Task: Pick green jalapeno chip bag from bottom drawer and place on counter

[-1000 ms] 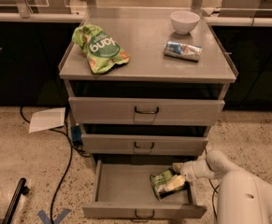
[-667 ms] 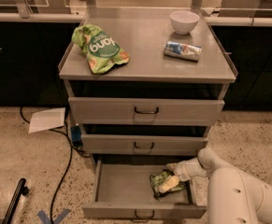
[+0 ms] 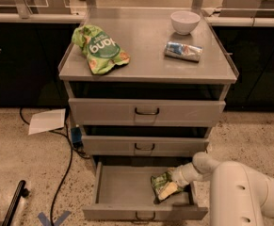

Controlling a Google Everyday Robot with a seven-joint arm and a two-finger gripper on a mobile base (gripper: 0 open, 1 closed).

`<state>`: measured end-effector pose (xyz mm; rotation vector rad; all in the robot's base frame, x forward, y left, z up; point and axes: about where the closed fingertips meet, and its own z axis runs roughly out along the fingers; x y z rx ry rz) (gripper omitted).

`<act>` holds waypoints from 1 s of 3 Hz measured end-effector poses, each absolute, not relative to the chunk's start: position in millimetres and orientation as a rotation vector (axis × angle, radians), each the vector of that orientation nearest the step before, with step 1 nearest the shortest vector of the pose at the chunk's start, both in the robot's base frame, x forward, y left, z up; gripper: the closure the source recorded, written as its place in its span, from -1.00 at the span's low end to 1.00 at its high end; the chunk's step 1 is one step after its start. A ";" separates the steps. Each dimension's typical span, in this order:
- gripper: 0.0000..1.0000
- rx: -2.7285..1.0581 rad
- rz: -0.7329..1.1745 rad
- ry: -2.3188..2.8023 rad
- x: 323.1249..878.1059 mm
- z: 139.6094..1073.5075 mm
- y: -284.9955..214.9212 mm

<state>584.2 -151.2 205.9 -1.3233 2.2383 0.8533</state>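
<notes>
The speckled terrazzo floor (image 3: 14, 166) carries 1 white paper sheet (image 3: 47, 121), a black cable (image 3: 68, 155) and blue tape marks (image 3: 54, 218). Dark cabinets (image 3: 19, 65) under a pale ledge (image 3: 23, 18) line the back. The gripper (image 3: 175, 181) sits low, right of centre.

Glossy chip bag (image 3: 161, 183), matt metal bottom drawer (image 3: 122, 188) w/ smooth pale jaws inside.

Gripper (image 3: 173, 185) fills bottom drawer (image 3: 122, 188) right half; left half lies open from above

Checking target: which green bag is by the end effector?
The green jalapeno chip bag in the bottom drawer, at the end effector; the bigger bag lies on the counter.
</notes>
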 end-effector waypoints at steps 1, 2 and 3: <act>-1.00 -1.319 0.812 2.270 569.2 187.4 -145.8; -1.00 -1.318 0.811 2.270 569.6 187.3 -145.9; -1.00 -1.274 0.779 2.288 580.8 174.3 -148.4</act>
